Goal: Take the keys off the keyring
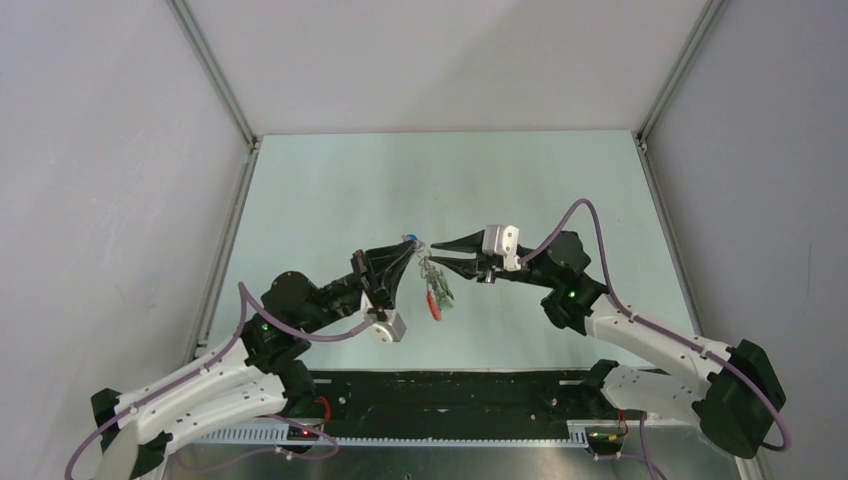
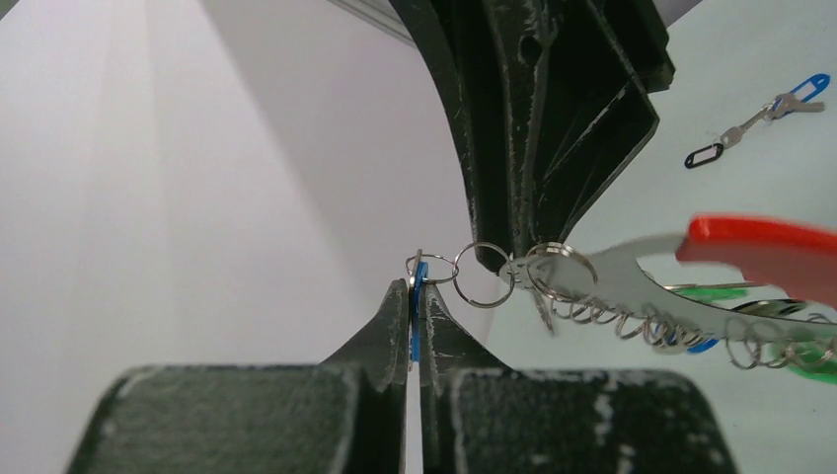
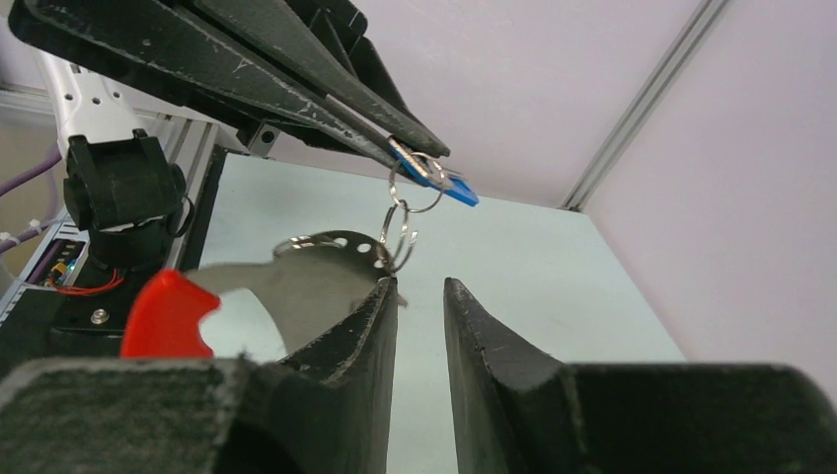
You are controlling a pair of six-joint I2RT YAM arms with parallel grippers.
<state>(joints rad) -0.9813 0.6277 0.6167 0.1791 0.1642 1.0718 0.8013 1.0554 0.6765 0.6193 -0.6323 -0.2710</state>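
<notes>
Keyring (image 1: 434, 298) hangs from left gripper (image 1: 410, 241).

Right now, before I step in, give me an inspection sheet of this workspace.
Surface: pale green table.
Job's things: keyring hangs in the air between the arms; blue key on its end ring.
Clutter: loose blue key and black tag lying on the table.
Claws: left claw shut on the blue key; right claw open beside the keyring.
Cables: purple cables along both arms.
Surroundings: white walls, metal frame rails.
</notes>
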